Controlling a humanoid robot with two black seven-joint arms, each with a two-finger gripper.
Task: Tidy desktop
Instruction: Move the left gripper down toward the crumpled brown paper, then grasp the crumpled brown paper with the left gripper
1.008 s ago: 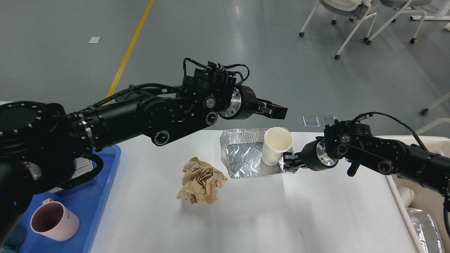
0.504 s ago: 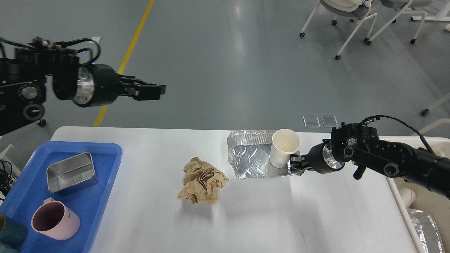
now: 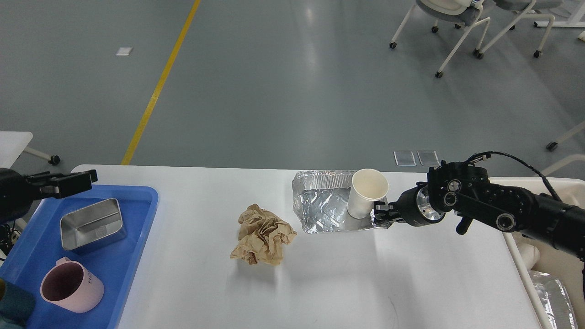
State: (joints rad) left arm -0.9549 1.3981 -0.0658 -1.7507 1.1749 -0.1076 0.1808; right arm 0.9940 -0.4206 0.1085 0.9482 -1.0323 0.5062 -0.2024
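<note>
On the desktop, the right gripper pinches the near-right corner of the foil tray holding a paper cup, likely to drag it binward; the left gripper, fingers pressed together, hangs clear left of the tray.

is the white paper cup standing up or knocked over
Standing up. The white paper cup sits upright inside the foil tray, its round open mouth facing up and tilted slightly. It looks empty inside.
</note>
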